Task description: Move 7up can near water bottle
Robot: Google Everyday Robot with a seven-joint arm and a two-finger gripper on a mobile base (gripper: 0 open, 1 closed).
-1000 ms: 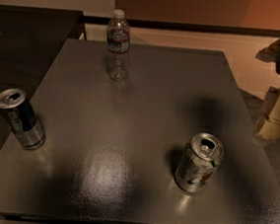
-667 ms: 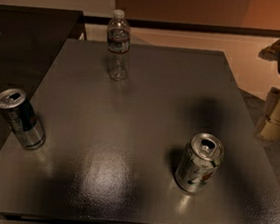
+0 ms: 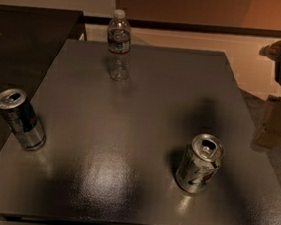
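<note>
The 7up can [image 3: 199, 163] stands near-right on the surface [image 3: 147, 95], well apart from the far water bottle [image 3: 118, 45]. The gripper [image 3: 276, 122] hangs beyond the right edge; whether it is open or closed cannot be told.

the dark tabletop [image 3: 151, 100] carries the upright 7up can [image 3: 199, 164] front right, a blue-and-silver can [image 3: 19, 119] left, the water bottle [image 3: 118, 45] at back; the hand [image 3: 276, 122] is beyond its right edge.

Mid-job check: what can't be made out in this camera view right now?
Camera view:
- claw, right of the table: cut off by the frame edge, dim.
- 7up can: far side hidden by its own body.
- water bottle: label print too small to read.
</note>
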